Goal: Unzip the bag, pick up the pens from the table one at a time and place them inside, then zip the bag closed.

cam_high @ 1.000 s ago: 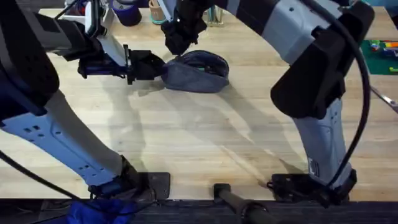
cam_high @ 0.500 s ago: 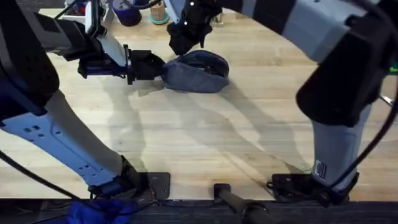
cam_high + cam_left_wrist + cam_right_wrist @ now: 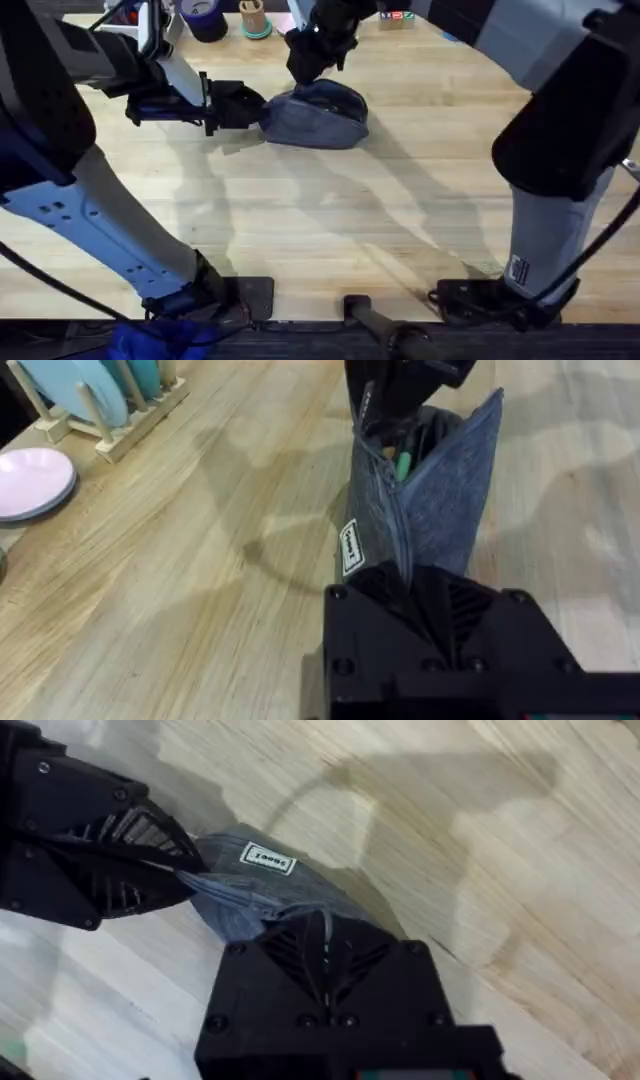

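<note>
Bag pinched at its left end and top edge on the tabletop

The bag (image 3: 318, 115) lies far on the tabletop (image 3: 330, 220); the left gripper (image 3: 248, 106) has its jaws closed on its left end, the right gripper (image 3: 305, 72) clamps its far top edge.

Black ribbed gripper (image 3: 415, 622) with round screws, grey-white arm shells, black cables

A dark blue cup (image 3: 203, 20) and a small wooden holder (image 3: 252, 17) stand by the bench's far edge; a rack of plates (image 3: 110, 400) and a pink plate (image 3: 32, 477) sit nearby.
</note>
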